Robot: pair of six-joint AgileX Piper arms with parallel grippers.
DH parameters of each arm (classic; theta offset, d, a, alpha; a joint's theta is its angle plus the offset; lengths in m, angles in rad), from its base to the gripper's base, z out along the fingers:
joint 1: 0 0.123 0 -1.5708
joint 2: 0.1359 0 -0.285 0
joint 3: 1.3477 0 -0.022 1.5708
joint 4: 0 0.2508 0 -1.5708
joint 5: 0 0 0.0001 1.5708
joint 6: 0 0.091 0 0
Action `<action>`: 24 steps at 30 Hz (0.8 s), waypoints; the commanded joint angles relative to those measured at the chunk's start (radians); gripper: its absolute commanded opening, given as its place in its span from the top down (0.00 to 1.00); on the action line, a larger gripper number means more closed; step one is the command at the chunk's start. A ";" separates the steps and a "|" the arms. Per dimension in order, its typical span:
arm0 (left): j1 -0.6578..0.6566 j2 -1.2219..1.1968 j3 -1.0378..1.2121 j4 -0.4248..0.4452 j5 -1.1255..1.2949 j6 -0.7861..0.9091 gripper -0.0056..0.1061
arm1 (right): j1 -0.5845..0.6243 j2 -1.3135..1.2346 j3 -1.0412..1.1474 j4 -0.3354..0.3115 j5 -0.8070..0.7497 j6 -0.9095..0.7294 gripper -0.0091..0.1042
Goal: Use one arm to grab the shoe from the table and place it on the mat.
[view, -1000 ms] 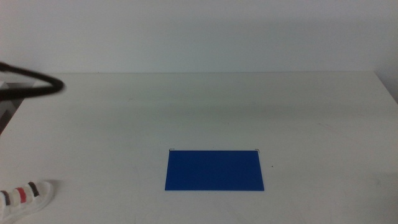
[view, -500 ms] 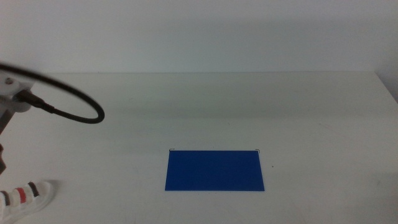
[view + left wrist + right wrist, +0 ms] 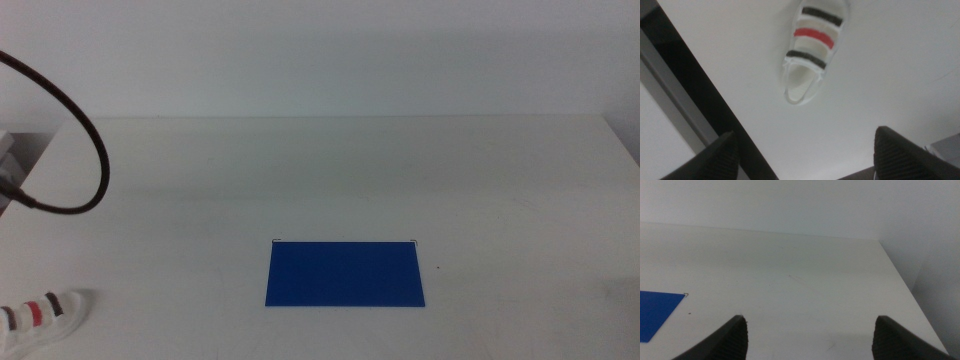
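The white shoe (image 3: pixel 38 318) with two black straps and one red strap lies on the table (image 3: pixel 330 180) at its front left corner. The left wrist view shows the shoe (image 3: pixel 810 47) from above, near the table's edge. My left gripper (image 3: pixel 805 160) is open above the table, a short way from the shoe's heel. Of the left arm, only its black cable (image 3: pixel 85 150) shows in the middle view, at the left. The blue mat (image 3: pixel 345 273) lies flat at front centre, empty. My right gripper (image 3: pixel 810 337) is open over the table's right side, out of the middle view.
The table's left edge (image 3: pixel 700 100) runs close beside the shoe, with dark floor beyond it. The right wrist view shows a corner of the mat (image 3: pixel 657 312) and the table's far right edge (image 3: pixel 900 275). A white wall stands behind the table.
The left arm's cable has swung from a low loop at the left edge to a taller arc. The shoe and the mat have not moved.
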 commanded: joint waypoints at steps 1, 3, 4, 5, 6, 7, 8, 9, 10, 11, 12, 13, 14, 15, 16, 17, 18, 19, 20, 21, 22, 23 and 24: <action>0.007 0.020 -0.032 0.007 -0.015 0.010 0.12 | -0.002 -0.026 0.005 -0.009 -0.076 -0.008 0.35; 0.007 0.057 -0.029 0.011 -0.015 0.010 0.12 | -0.002 -0.026 0.005 -0.009 -0.076 -0.008 0.35; 0.007 0.073 -0.027 0.013 -0.017 0.009 0.12 | -0.002 -0.026 0.005 -0.009 -0.076 -0.008 0.35; 0.007 0.093 -0.022 0.012 -0.022 0.004 0.12 | -0.002 -0.026 0.005 -0.009 -0.076 -0.008 0.35; 0.007 0.113 -0.014 0.012 -0.030 0.000 0.12 | -0.002 -0.026 0.005 -0.009 -0.076 -0.008 0.35; 0.007 0.131 -0.007 0.011 -0.037 0.000 0.12 | -0.002 -0.026 0.005 -0.009 -0.076 -0.008 0.35; 0.007 0.148 0.002 0.011 -0.052 0.001 0.12 | -0.002 -0.026 0.005 -0.009 -0.076 -0.008 0.35; 0.007 0.164 0.011 0.007 -0.067 0.010 0.12 | -0.002 -0.026 0.005 -0.009 -0.076 -0.008 0.35; 0.007 0.176 0.019 0.000 -0.088 0.024 0.12 | -0.002 -0.026 0.005 -0.009 -0.076 -0.008 0.35; 0.007 0.189 0.027 -0.006 -0.111 0.038 0.12 | -0.002 -0.026 0.005 -0.009 -0.076 -0.008 0.35; 0.007 0.200 0.034 -0.014 -0.135 0.049 0.12 | -0.002 -0.026 0.005 -0.009 -0.076 -0.008 0.35; 0.007 0.210 0.039 -0.023 -0.152 0.052 0.12 | -0.002 -0.026 0.005 -0.009 -0.076 -0.008 0.35; 0.007 0.221 0.044 -0.034 -0.171 0.053 0.12 | -0.002 -0.026 0.005 -0.009 -0.076 -0.008 0.35; 0.007 0.232 0.044 -0.042 -0.179 0.053 0.12 | -0.002 -0.026 0.005 -0.009 -0.076 -0.008 0.35; 0.007 0.246 0.044 -0.046 -0.182 0.053 0.12 | -0.002 -0.026 0.005 -0.009 -0.076 -0.008 0.35; 0.006 0.257 0.044 -0.050 -0.187 0.053 0.12 | -0.002 -0.026 0.005 -0.009 -0.076 -0.008 0.35; 0.005 0.268 0.044 -0.050 -0.192 0.053 0.12 | -0.002 -0.026 0.005 -0.009 -0.076 -0.008 0.35; 0.005 0.281 0.044 -0.050 -0.198 0.054 0.12 | -0.002 -0.026 0.005 -0.009 -0.076 -0.008 0.35; 0.005 0.292 0.044 -0.050 -0.203 0.054 0.12 | -0.002 -0.026 0.005 -0.009 -0.076 -0.008 0.35; 0.005 0.304 0.044 -0.050 -0.207 0.054 0.12 | -0.002 -0.026 0.005 -0.009 -0.076 -0.008 0.35; 0.005 0.317 0.044 -0.050 -0.207 0.055 0.12 | -0.002 -0.026 0.005 -0.009 -0.076 -0.008 0.35; 0.005 0.328 0.044 -0.050 -0.207 0.057 0.12 | -0.002 -0.026 0.005 -0.009 -0.076 -0.008 0.35; 0.005 0.338 0.044 -0.050 -0.206 0.058 0.12 | -0.002 -0.026 0.005 -0.009 -0.076 -0.008 0.35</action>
